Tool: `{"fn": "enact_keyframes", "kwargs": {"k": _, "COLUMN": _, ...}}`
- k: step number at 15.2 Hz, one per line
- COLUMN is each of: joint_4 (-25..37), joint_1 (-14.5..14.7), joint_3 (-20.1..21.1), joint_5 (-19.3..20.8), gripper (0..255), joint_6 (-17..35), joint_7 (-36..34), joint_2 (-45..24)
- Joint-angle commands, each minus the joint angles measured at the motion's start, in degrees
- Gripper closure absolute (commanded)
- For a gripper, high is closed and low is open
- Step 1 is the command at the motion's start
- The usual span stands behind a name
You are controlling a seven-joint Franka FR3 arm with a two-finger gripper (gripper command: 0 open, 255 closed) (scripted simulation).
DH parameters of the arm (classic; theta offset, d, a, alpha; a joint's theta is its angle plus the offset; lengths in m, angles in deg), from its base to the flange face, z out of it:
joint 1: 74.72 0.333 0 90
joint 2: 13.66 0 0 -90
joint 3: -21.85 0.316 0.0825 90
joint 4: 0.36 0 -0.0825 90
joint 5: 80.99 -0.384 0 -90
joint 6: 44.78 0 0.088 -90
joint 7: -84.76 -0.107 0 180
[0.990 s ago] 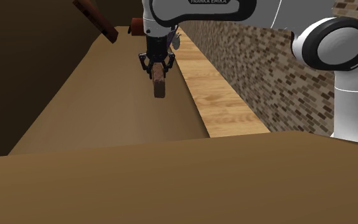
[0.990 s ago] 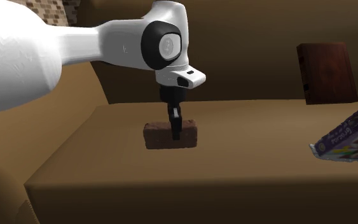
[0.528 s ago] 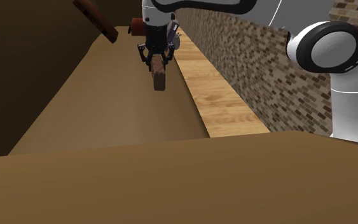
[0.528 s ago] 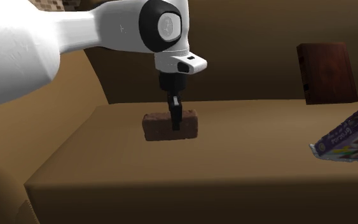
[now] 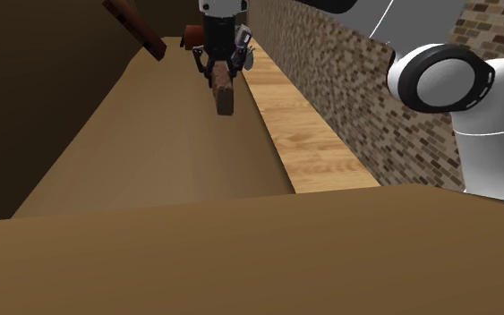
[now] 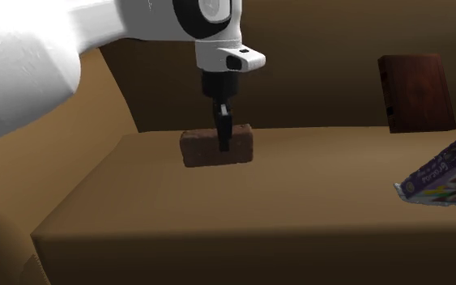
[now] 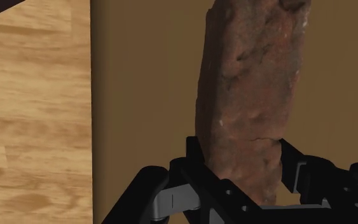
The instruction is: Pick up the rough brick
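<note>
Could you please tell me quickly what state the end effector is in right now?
End effector: closed, holding the reddish-brown rough brick between its fingers.

The brick (image 6: pixel 216 146) hangs clasped in the gripper (image 6: pixel 224 138), lifted off the sofa seat below it. In the second exterior view a board (image 6: pixel 416 93) stands behind the brick and well to its right, at the back of the sofa seat. A carton (image 6: pixel 436 174) sits at that view's right edge, nearer than the board. In the shoulder view a wooden floor (image 5: pixel 299 134) runs along the sofa seat's right side, just beside the brick, with a brick wall (image 5: pixel 357 98) rising right of the floor.
</note>
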Motion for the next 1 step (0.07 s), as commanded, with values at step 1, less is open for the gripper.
{"fn": "enact_keyframes", "kwargs": {"k": 1, "joint_4": 1.41, "joint_1": 0.27, "joint_3": -0.05, "joint_5": 0.11, "gripper": 255, "joint_6": -0.99, "joint_7": 0.06, "joint_2": -0.38}}
